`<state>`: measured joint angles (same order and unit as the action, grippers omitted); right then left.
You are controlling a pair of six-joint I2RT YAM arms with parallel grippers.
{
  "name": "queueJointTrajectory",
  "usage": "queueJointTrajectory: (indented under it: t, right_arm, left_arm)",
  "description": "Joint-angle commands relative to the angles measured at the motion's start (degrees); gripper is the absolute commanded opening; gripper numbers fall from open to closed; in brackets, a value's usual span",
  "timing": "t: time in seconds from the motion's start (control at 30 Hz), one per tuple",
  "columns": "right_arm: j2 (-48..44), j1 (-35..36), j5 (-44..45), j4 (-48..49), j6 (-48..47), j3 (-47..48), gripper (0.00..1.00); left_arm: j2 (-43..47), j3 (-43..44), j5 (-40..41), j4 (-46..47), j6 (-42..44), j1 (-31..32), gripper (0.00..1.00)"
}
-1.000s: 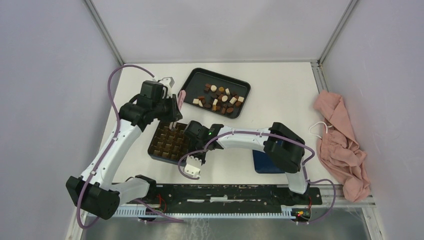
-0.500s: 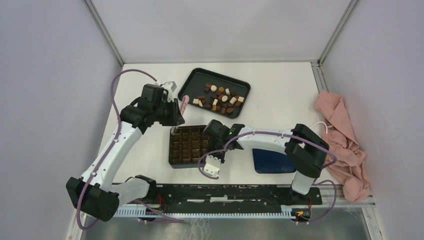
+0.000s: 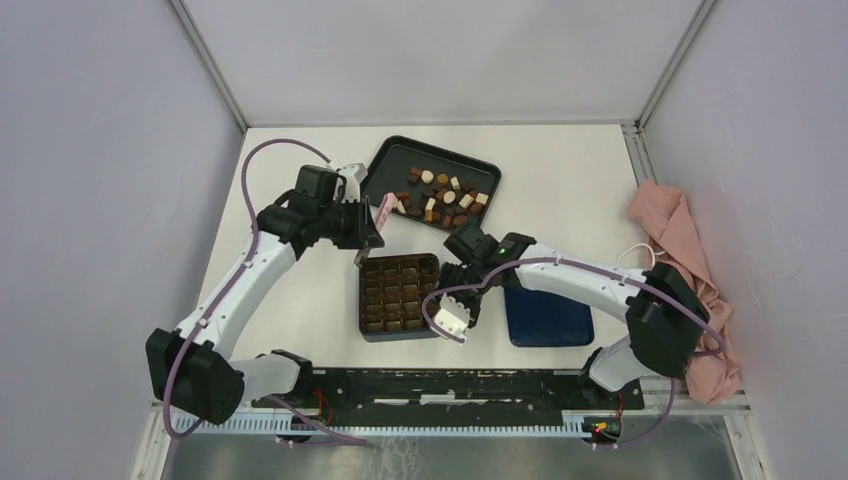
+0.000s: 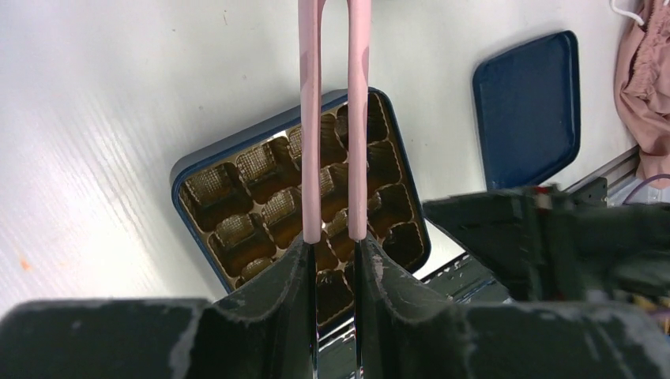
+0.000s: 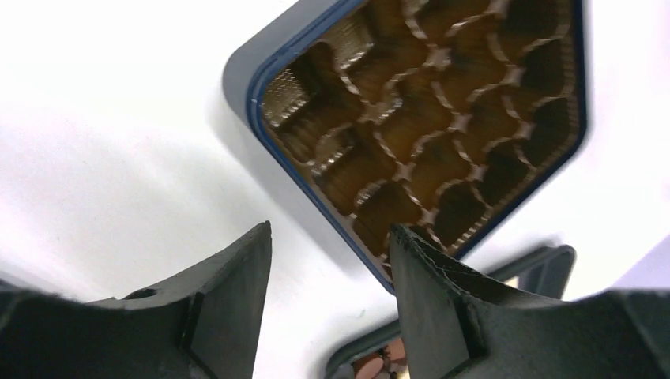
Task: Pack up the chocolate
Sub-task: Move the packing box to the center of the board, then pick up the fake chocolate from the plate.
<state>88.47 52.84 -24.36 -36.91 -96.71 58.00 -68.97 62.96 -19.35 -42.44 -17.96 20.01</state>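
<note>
Start of packing, compartments unfilled: right gripper [image 5: 330, 230], jaws apart and empty, just beside the dark compartmented box [image 3: 400, 295]; left gripper [image 4: 332, 253] clamps pink plastic tweezers [image 4: 310, 118]. Brown and cream chocolate pieces [image 3: 440, 196] lie in the black tray [image 3: 390, 160]; next, the tweezers must pinch one

Bright, even light from above; in the right wrist view the white table [image 5: 95, 103] is overexposed at 10 o'clock.

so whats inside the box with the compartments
Only its bare liner; every compartment of the box that shows is empty. The chocolate lies in the tray. Compartments near the right fingers are empty too.
</note>
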Motion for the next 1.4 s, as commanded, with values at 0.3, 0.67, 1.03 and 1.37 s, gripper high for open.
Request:
queueJointTrajectory:
  t: [0.3, 0.67, 1.03, 1.37]
  right_arm:
    - [-14.67, -23.14, -27.52, 8.96, 45.02, 4.26, 0.74]
    - [-13.86, -34.36, -32.16, 20.23, 62.83, -3.40, 0.80]
    - [-13.05, -35.74, -33.19, 13.44, 56.23, -1.98, 0.82]
    - [-12.59, -35.71, -33.74, 13.11, 55.66, -2.10, 0.82]
  left_arm:
    - [-21.88, 12.32, -6.17, 3.36, 4.75, 0.26, 0.22]
    - [-43.80, 34.78, 2.33, -6.35, 9.82, -0.20, 0.26]
    - [-56.91, 52.33, 7.25, -15.32, 11.60, -1.15, 0.34]
    - [-61.26, 57.64, 8.38, -18.28, 12.93, -1.16, 0.45]
